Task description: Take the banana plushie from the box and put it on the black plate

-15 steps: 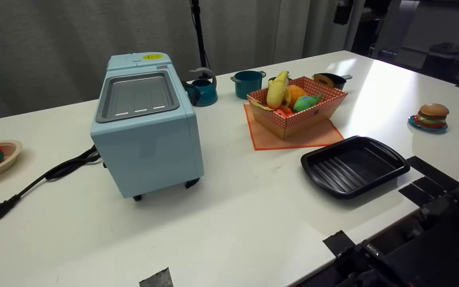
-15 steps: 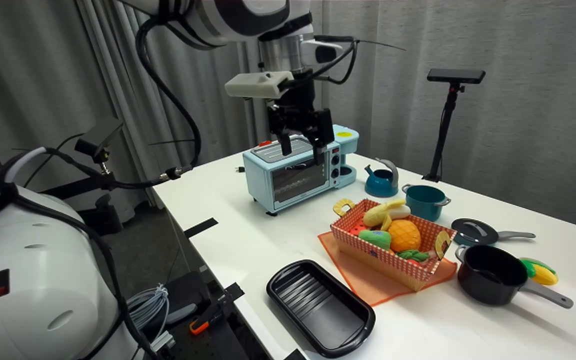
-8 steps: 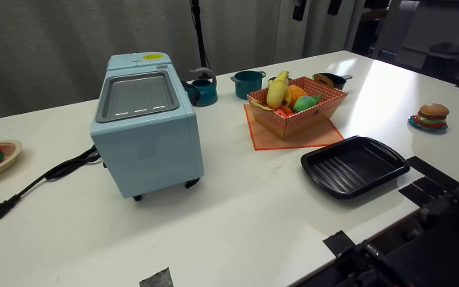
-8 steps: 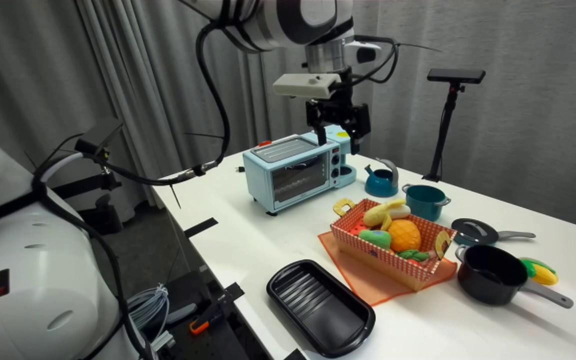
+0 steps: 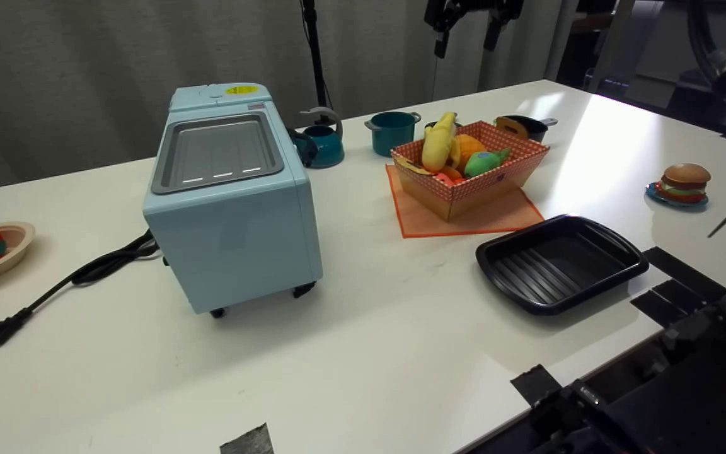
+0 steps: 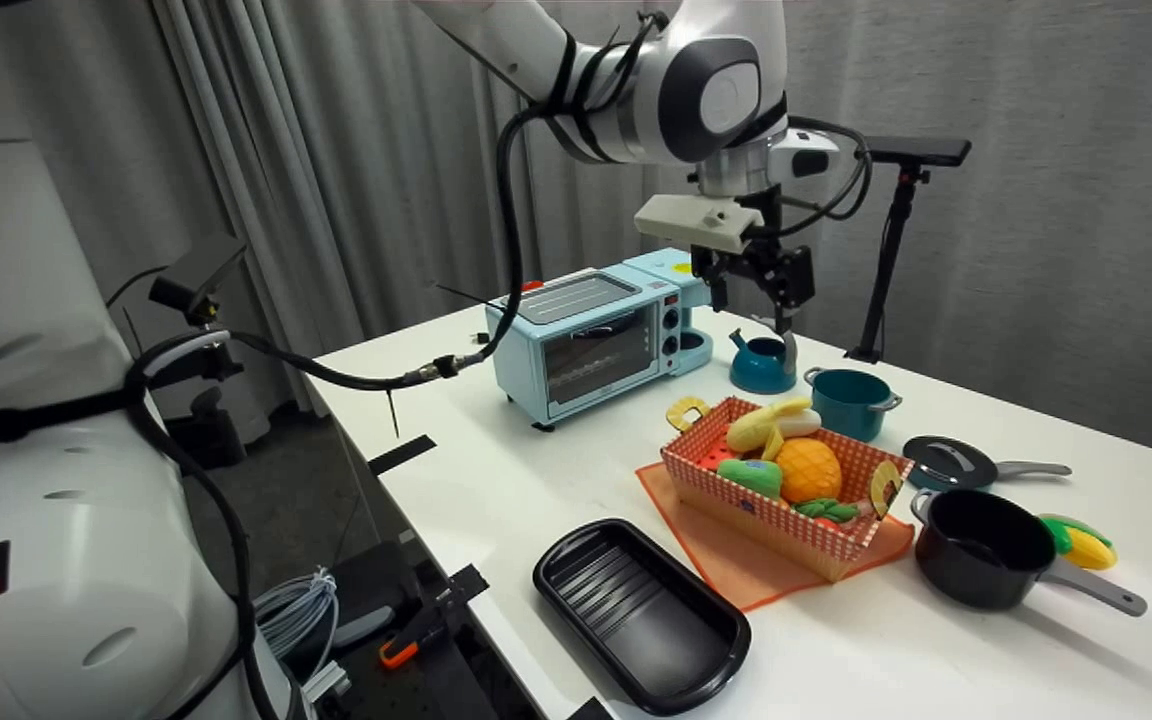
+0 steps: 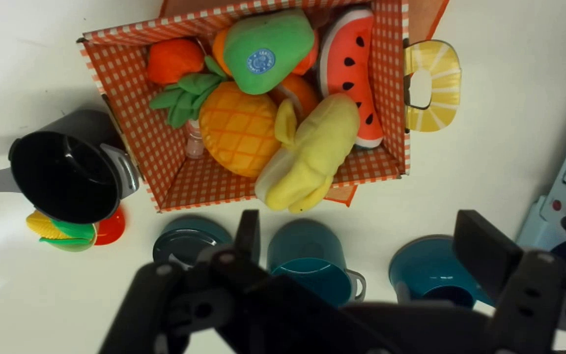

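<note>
The yellow banana plushie (image 5: pixel 438 145) lies on top of other toy fruit in the box (image 5: pixel 432 194), in both exterior views (image 6: pixel 758 428). In the wrist view the banana (image 7: pixel 322 142) rests aslant, with its peeled end over the red-checked rim of the box (image 7: pixel 204 199). The black plate (image 5: pixel 580 252) sits on the table near its edge, bare, also in an exterior view (image 6: pixel 651 620); it is out of the wrist view. My gripper (image 5: pixel 466 45) is open and empty, high above the table behind the box (image 6: pixel 751 312). In the wrist view its spread fingers (image 7: pixel 359 216) are apart from the banana.
The light-blue oven (image 6: pixel 596 345) stands beside the box. A teal kettle (image 6: pixel 763 366), a teal pot (image 6: pixel 851 403), a lid (image 6: pixel 948 462) and a black saucepan (image 6: pixel 986 550) stand around it. A toy pineapple (image 7: pixel 239 130) touches the banana. A burger (image 5: pixel 681 183) sits beyond the plate.
My gripper has moved from over the oven toward the far side of the box and come lower, staying open. The banana, box and plate have not moved.
</note>
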Tool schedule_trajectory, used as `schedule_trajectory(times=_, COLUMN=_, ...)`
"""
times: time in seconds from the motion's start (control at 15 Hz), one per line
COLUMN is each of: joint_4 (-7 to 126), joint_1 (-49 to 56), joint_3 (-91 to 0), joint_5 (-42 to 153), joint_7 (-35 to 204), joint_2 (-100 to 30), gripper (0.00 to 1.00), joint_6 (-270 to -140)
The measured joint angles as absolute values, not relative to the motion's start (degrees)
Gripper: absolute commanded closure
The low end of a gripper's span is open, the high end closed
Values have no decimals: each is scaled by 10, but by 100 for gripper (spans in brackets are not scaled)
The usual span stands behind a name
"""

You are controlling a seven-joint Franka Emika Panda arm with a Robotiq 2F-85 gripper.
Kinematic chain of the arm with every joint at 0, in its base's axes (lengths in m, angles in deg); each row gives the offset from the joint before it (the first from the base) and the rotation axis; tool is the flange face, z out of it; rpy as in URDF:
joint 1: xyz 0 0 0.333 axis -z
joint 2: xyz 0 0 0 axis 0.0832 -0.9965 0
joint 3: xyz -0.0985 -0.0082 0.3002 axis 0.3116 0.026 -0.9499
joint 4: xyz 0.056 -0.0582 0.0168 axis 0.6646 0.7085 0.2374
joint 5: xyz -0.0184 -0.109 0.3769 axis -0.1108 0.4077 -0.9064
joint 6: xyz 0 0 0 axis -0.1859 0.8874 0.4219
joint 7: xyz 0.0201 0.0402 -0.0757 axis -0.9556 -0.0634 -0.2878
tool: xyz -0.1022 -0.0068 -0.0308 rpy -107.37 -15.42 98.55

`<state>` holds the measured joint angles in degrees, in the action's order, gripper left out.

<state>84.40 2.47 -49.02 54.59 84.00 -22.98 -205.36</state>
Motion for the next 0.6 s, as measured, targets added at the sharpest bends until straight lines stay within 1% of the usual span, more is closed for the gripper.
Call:
schedule_trajectory(times=0.27, joint_4=808, joint_1=28, joint_3=-485, joint_5=545, joint_7=858, joint_2=-301, gripper=0, joint_6=-2080)
schedule_trajectory(times=0.6, joint_4=763, joint_1=28, joint_3=-487, joint_5=545, joint_7=873, joint_2=-374, gripper=0, joint_6=-2081)
